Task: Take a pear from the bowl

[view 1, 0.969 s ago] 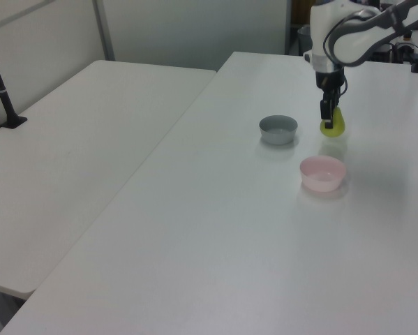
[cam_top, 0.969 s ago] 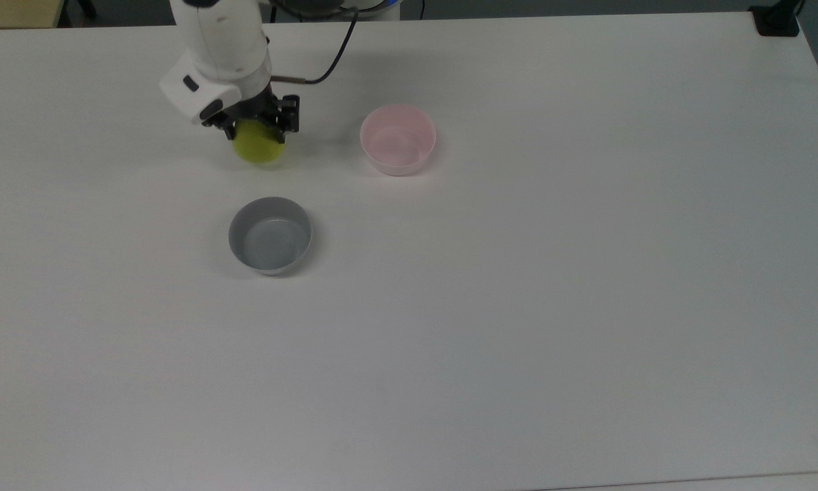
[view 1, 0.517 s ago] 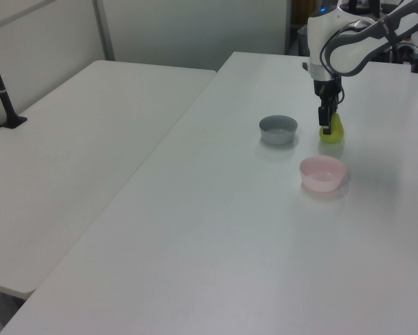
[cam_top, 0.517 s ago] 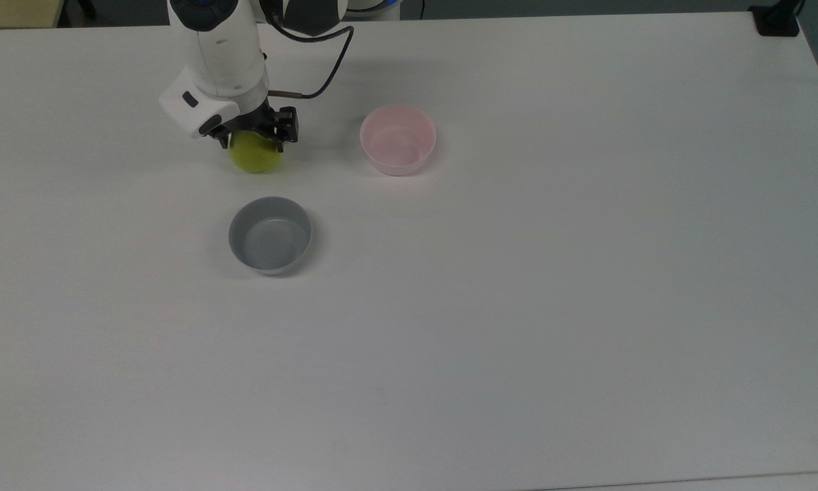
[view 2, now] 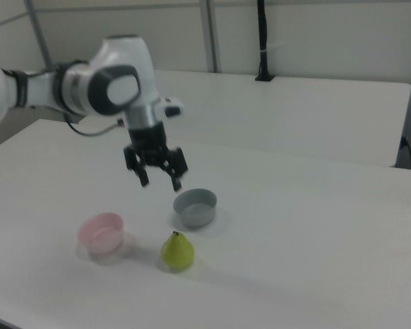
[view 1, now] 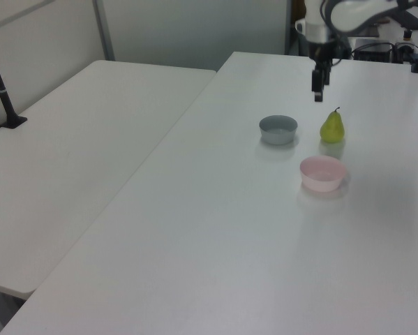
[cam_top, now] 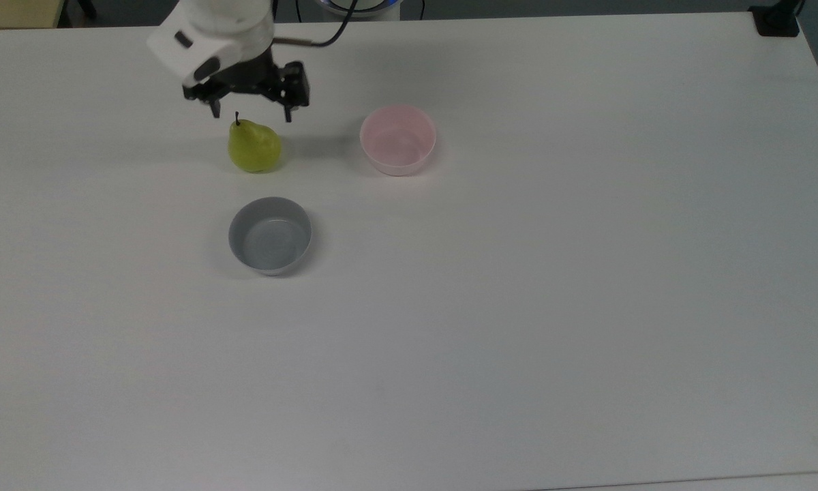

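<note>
The small yellow-green pear (cam_top: 254,147) with its short dark stem stands upright on the white bench (cam_top: 518,307) — not in any bowl, and nothing is touching it. The black two-finger hand (cam_top: 251,113) on the white arm hangs in the air above it with its fingers spread wide, holding nothing; the right view shows clear space between the fingertips (view 2: 177,184) and the fruit's stem. In the top view the pear sits just below the hand, its stem pointing up between the two fingers. The small round pale pink bowl (cam_top: 398,139) stands to the top view's right of the pear, apart from it, and its inside is bare. The round grey bowl (cam_top: 270,235) of like size stands toward the top view's lower edge from the pear, also apart — bare inside too. In the left view the pear (view 1: 332,128) sits between the grey bowl (view 1: 278,130) and the bench's far right side, with the pink bowl (view 1: 322,173) nearer the camera. In the right view the pear (view 2: 177,251) stands nearest, the pink bowl (view 2: 101,232) to its left, the grey bowl (view 2: 195,207) behind.
</note>
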